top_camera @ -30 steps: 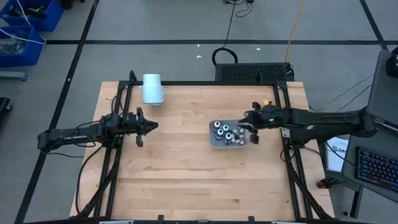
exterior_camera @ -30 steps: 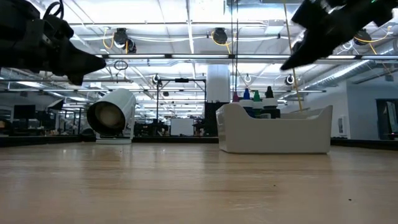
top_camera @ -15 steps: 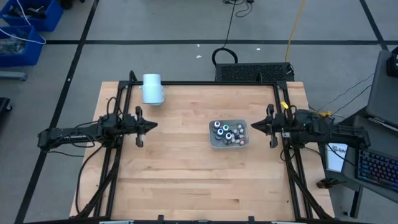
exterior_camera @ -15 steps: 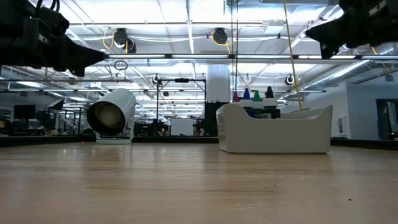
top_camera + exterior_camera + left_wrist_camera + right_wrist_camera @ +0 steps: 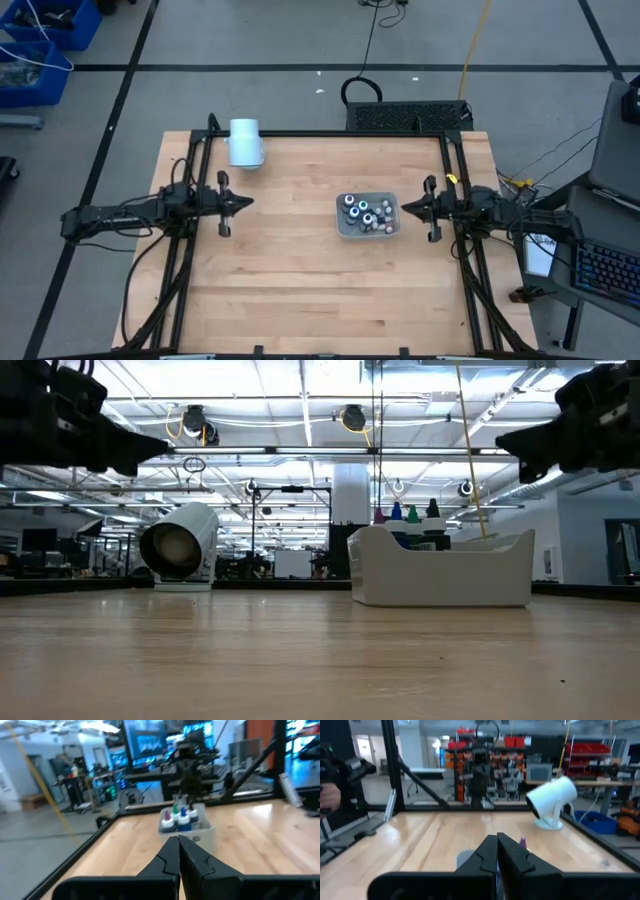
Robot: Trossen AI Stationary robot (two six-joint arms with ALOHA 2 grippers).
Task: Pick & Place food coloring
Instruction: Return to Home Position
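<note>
High view: the food coloring bottles [image 5: 366, 212] stand crowded in the grey tray [image 5: 343, 231] mid-worktop [image 5: 300, 270]. The left fingers [image 5: 243, 201] hang well apart from it, the right fingers [image 5: 408, 208] near it. Low view: both hang high above the wood. Left wrist view: fingers pressed together, empty. Right wrist view: likewise. The bottles look light, stiff and slick, so pinch one at the cap.
</note>
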